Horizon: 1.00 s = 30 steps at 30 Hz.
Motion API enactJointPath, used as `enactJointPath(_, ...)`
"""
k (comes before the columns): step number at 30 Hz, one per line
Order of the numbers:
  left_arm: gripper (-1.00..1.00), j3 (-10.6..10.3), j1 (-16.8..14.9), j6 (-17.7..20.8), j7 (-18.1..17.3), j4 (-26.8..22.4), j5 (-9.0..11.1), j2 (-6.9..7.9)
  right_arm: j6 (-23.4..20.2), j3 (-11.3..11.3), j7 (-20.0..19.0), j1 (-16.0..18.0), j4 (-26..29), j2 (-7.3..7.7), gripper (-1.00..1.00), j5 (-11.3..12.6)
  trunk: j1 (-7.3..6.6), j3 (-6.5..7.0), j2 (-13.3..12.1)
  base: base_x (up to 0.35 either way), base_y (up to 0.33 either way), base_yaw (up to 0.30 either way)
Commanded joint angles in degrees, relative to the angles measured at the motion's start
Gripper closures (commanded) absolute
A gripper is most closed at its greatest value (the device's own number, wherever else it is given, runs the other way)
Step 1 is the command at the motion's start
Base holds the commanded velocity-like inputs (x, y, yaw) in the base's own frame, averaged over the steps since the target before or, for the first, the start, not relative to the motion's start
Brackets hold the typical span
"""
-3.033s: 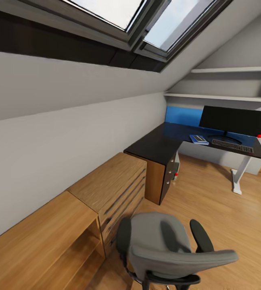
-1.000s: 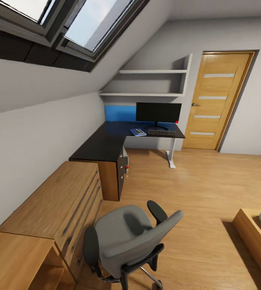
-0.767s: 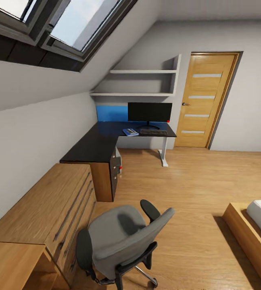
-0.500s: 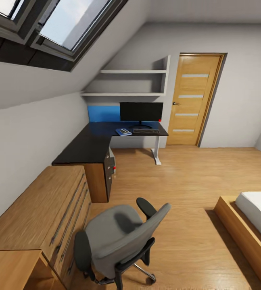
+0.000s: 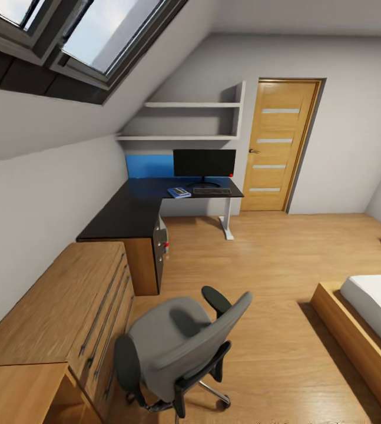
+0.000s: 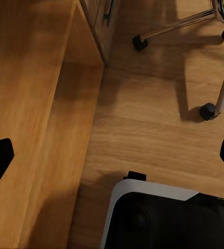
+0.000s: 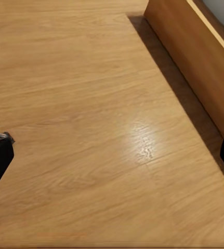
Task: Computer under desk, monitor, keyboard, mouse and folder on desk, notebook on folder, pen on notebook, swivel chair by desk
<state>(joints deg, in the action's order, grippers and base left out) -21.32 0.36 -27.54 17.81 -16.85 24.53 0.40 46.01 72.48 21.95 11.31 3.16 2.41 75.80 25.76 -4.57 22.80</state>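
Here, the desk [image 5: 128, 215] is seen in the far corner of the room, under the sloping wall. The monitor [image 5: 204, 163] is stood upright on the desk's far wing, with the keyboard [image 5: 212, 191] laid flat just in front of its stand. The folder [image 5: 179, 192] is placed on the desk just beside the keyboard, on the side away from the door [image 5: 278, 146]; a dark cover, apparently the notebook, is seen on top of it, though it is too small for more to be told. The computer [image 5: 164, 233] is tucked under the desk beside the drawer unit [image 5: 158, 254], only a grey sliver of it and a red dot being visible. The swivel chair [image 5: 181, 348] is parked well apart from the desk, close to the camera, next to a wooden chest of drawers [image 5: 66, 318]. A bed [image 5: 367, 318] is seen at the right edge.

In the wrist views, the left hand [image 6: 112, 155] is held open above the wooden floor [image 6: 148, 124] near the chair's casters, and the right hand [image 7: 112, 155] is likewise held open above bare floor beside the bed frame; nothing is gripped by either.
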Motion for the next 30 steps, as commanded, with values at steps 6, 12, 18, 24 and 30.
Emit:
enactJointPath(6,-1.00,-0.5,0.0,-0.1,0.5,-0.1,0.3,0.04,0.0,0.5,0.5,0.0,0.2,0.05,-1.00,0.1,0.02,-0.11,0.1,-0.139,0.162,-0.001)
enactJointPath(12,-1.00,-0.5,0.0,-0.1,0.5,-0.1,0.3,0.04,0.0,0.5,0.5,0.0,0.2,0.05,-1.00,0.1,0.02,-0.11,0.1,-0.045,0.049,0.000)
enactJointPath(18,-1.00,-0.5,0.0,0.0,0.5,-0.1,0.3,0.04,0.0,0.6,0.5,0.0,0.2,0.08,-1.00,0.1,0.02,-0.11,0.1,-0.113,0.011,0.000)
enactJointPath(24,-1.00,-0.5,0.0,0.0,0.5,-0.1,0.3,0.04,0.0,0.6,0.5,0.0,0.2,0.05,-1.00,0.1,0.02,-0.11,0.1,-0.173,0.002,0.000)
enactJointPath(30,-1.00,-0.5,0.0,0.0,0.5,-0.1,0.3,0.04,0.0,0.6,0.5,0.0,0.2,0.05,-1.00,0.1,0.02,-0.11,0.1,-0.045,0.000,0.000)
